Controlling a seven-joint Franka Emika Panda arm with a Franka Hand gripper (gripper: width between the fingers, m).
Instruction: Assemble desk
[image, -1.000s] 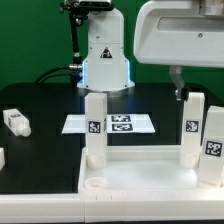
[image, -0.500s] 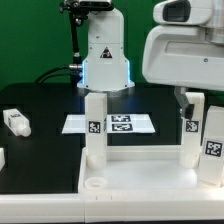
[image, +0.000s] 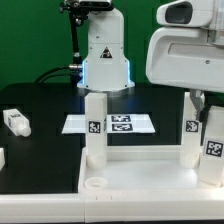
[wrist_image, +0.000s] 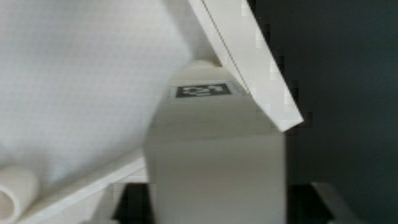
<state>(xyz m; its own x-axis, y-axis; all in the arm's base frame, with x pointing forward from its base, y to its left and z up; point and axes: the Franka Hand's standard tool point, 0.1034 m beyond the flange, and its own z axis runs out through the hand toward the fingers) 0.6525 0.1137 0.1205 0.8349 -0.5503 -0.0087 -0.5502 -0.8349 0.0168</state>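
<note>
**Desk top** (image: 140, 180): white and rimmed, lying flat on the black bench (image: 40, 150) at the front of the exterior view. A round corner hole (image: 97, 184) shows at the end toward the exterior view's left.

**Upright legs:** we count three square white posts standing on the desk top, each with a black-and-white tag.
- The first leg (image: 95, 145) stands just behind the corner hole.
- The second leg (image: 190, 148) stands toward the exterior view's right.
- The third leg (image: 214, 165) stands just beside the second, at the frame edge.

**Loose leg** (image: 14, 121): lying on the bench at the exterior view's left, well apart from the desk top.

**Marker board** (image: 120, 124): flat on the bench behind the desk top, in front of the robot base (image: 105, 60).

**Claw** (image: 197, 100): hangs under the large white arm (image: 190, 50), down level with the upper ends of the second and third legs. In the wrist view a tagged leg (wrist_image: 214, 150) fills the space between the dark fingers (wrist_image: 130, 205). We cannot tell which of the two it is. We also cannot tell whether the fingers press on it or merely flank it.
</note>
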